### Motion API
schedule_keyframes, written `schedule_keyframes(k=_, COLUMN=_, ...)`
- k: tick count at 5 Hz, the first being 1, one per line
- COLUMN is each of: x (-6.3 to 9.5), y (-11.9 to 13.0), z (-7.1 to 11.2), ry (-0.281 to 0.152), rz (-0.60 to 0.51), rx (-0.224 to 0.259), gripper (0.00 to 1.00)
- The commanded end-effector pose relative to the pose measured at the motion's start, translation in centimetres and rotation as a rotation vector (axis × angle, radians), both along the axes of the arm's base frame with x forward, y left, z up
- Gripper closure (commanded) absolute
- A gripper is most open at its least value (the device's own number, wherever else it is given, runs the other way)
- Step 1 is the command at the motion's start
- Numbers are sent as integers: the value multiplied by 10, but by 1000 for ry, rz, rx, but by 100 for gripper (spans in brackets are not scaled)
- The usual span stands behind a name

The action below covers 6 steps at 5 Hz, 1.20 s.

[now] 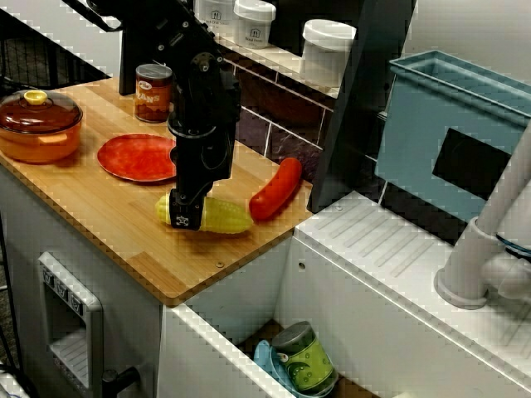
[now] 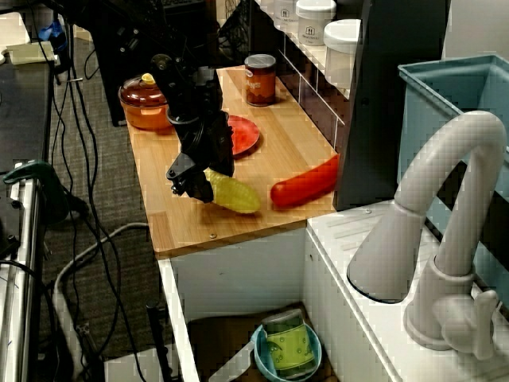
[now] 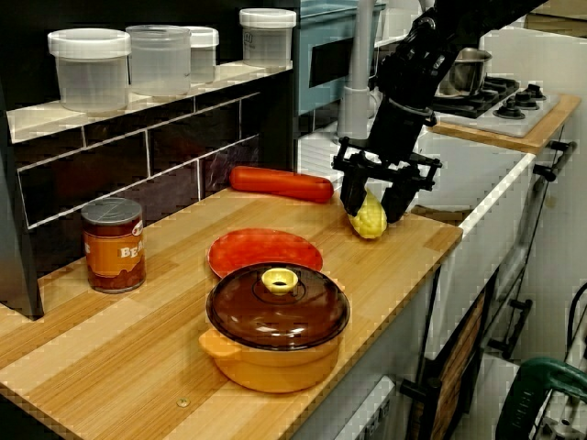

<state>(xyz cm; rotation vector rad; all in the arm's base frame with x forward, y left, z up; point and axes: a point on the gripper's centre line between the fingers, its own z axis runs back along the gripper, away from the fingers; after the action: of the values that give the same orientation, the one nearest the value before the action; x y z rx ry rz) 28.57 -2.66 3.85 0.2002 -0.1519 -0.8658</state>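
Claw [image 1: 186, 217] down over left end of yellow corn cob [image 1: 222, 215]. In view along bench, fingers [image 3: 352, 196] stand astride cob, one each side; cannot tell whether they pinch it or only flank it. Cob lies flat on wooden bench [image 1: 124, 224], near front edge. In high view, taking cob as centre: red sausage [image 1: 275, 190] at 2 o'clock, just beside; red plate [image 1: 133, 157] at 10 o'clock; can [image 1: 153, 93] at 11 o'clock; lidded orange pot [image 1: 37, 126] at 10 o'clock, well apart.
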Motion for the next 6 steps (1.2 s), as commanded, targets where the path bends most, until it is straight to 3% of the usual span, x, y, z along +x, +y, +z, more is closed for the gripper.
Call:
schedule_keyframes(k=1, x=11, y=10, z=36, ry=-61, rz=12, rx=-34, gripper=100)
schedule_keyframes(k=6, x=8, y=30, z=113, ry=-81, rz=60, rx=-156, gripper=100)
